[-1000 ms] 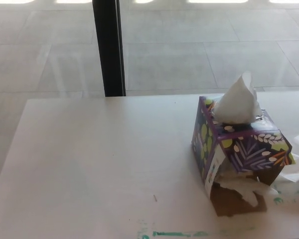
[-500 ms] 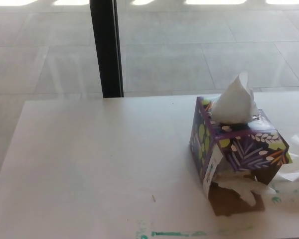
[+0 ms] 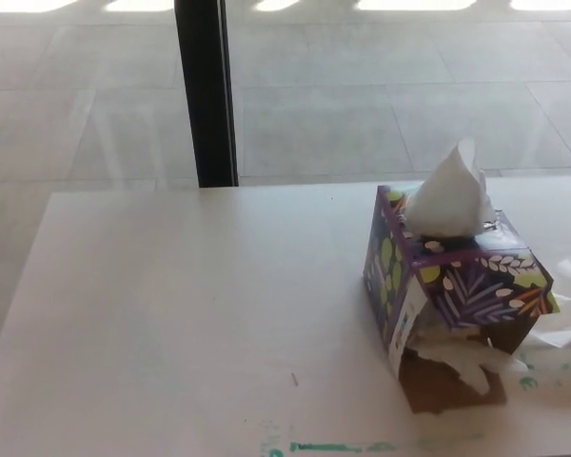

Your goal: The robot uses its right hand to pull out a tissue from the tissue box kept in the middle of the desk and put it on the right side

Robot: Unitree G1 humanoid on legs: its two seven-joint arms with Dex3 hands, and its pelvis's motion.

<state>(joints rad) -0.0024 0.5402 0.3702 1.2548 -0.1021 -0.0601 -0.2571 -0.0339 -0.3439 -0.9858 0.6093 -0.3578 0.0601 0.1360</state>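
Tissue box (image 3: pixel 452 276): purple, leaf-patterned, upright on the worktop (image 3: pixel 190 314), right of centre in the head view; its near face is torn open low down, with paper spilling out there.
Top tissue (image 3: pixel 449 195): stands up in a peak from the slot on the box top, free on all sides.
Loose tissue (image 3: pixel 566 328): white crumpled sheet(s) on the worktop just right of the box, running off the picture's right edge; how many, cannot tell.
Robot hand, right: not in the picture, so wide, narrow or holding cannot be told. Left likewise.
Stage: fits either a pull to come, or one done with a fresh sheet popped up; the frame does not settle which.
Technique, if a pull is due: pinch the peak near its tip, draw straight up so the light box does not tip or drag, clear the slot before swinging right.
Risk: torn near face weakens the box.
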